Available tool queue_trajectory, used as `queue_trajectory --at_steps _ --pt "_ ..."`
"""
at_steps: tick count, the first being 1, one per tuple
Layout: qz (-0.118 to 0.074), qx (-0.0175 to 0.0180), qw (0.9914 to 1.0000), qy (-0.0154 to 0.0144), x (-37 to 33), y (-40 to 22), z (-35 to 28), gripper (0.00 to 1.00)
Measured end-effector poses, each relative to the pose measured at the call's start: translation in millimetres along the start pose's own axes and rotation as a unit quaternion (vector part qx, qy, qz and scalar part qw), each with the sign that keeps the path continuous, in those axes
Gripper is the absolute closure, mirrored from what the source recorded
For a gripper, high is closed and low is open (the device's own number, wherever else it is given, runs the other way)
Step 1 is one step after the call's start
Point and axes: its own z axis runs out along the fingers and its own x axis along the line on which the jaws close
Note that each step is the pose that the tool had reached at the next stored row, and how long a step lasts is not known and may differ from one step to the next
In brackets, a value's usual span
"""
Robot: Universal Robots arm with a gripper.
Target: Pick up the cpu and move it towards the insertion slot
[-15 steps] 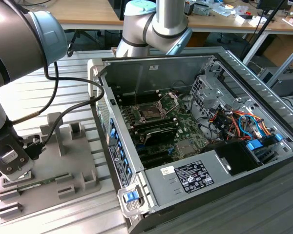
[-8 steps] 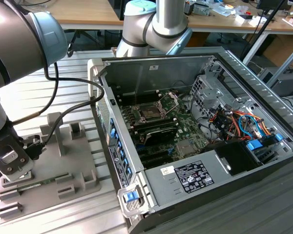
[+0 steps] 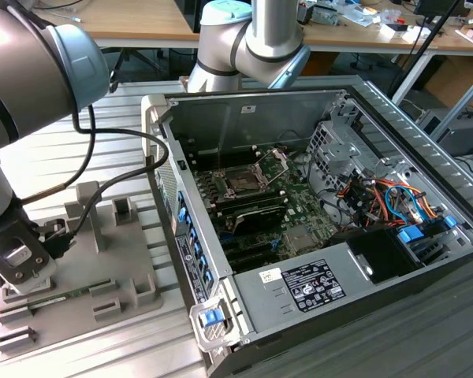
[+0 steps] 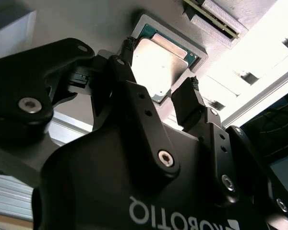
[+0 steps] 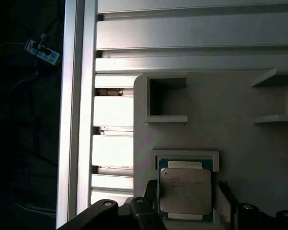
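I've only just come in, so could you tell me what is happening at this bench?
A single robot arm is working over a grey fixture beside an open computer case. Its gripper is down at the cpu, which lies flat in its holder on the fixture. A finger stands on either side with the jaws open, so it is not lifted yet. The insertion slot inside the case looks unoccupied.

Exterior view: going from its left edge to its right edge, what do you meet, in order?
The gripper → grey fixture plate → case wall with blue ports → insertion slot → coloured cables.
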Motion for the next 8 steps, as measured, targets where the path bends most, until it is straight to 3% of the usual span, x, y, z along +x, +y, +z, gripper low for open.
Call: queue_trajectory --at_steps 2,8 --pt "-0.01 0.0 0.99995 0.0005 0.0 0.0 0.7 0.4" --pt "-0.012 0.0 0.99993 0.0006 -0.1 -0.2 5.5 0.4"
